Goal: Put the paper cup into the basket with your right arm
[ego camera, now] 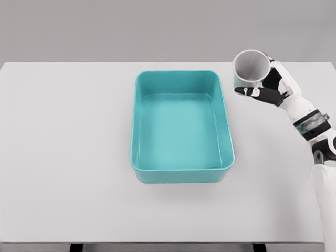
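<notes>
On the white table [68, 157], the right hand [268, 86] wraps the paper cup [251, 68] (probably light, crushable; side-wall grip suits) at the basket's [137, 131] two o'clock.

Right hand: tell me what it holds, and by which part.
The right hand holds the paper cup, fingers wrapped around its side wall, open mouth tilted toward the camera, right of the basket.

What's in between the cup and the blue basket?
Nothing, just bare white table, seen from the head view. The right hand holds the paper cup beside the basket.
</notes>
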Controlling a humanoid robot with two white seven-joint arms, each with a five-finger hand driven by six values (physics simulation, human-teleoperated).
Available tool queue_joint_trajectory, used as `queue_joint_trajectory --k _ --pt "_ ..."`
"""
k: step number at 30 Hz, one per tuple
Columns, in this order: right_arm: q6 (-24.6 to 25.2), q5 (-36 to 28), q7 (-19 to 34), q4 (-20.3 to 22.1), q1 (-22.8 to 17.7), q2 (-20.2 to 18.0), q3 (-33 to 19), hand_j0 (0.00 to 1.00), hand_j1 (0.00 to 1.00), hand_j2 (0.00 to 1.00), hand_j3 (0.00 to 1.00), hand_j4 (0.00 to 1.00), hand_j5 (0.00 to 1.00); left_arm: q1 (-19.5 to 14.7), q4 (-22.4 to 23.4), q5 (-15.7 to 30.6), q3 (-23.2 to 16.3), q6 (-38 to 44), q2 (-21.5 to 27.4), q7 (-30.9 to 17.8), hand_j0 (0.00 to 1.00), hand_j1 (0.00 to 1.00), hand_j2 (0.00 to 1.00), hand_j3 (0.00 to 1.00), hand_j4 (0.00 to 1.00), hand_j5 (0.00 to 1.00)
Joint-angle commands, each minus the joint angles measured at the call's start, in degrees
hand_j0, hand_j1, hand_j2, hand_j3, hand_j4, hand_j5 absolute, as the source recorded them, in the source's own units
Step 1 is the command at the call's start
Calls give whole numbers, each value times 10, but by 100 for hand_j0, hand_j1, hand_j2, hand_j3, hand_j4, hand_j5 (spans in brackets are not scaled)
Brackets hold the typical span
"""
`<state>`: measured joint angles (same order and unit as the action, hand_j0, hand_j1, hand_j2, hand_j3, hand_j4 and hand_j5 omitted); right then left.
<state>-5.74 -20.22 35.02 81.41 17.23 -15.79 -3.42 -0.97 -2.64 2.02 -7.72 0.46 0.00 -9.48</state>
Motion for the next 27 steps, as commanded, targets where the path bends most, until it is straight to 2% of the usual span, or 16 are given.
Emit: queue_joint_trajectory --k 1,6,8,10,12,16,20,22,27 --pt "0 -1 0 24 0 0 2 58 58 58 58 58 58 0 0 0 0 1 0 0 100 100 100 100 100 100" --pt "-2 2 0 41 -2 0 3 58 58 58 58 58 58 0 0 0 0 0 0 0 100 100 100 100 100 100" --pt "-2 26 0 60 -1 0 6 58 58 58 58 58 58 0 0 0 1 0 0 0 100 100 100 100 100 100" --pt "-1 44 0 73 2 0 35 58 58 58 58 58 58 0 0 0 0 0 0 0 100 100 100 100 100 100" --pt "-3 54 0 76 3 0 37 58 58 58 58 58 58 -1 0 0 0 0 0 0 100 100 100 100 100 100" --pt "-5 92 0 116 1 0 51 58 58 58 58 58 58 0 0 0 0 0 0 0 100 100 100 100 100 100" --pt "-7 114 0 121 1 0 71 58 58 58 58 58 58 0 0 0 0 0 0 0 100 100 100 100 100 100" --pt "-6 129 0 140 3 0 81 58 58 58 58 58 58 0 0 0 0 0 0 0 100 100 100 100 100 100" --pt "-7 170 0 143 5 0 112 58 58 58 58 58 58 0 0 0 1 0 0 0 100 100 100 100 100 100"
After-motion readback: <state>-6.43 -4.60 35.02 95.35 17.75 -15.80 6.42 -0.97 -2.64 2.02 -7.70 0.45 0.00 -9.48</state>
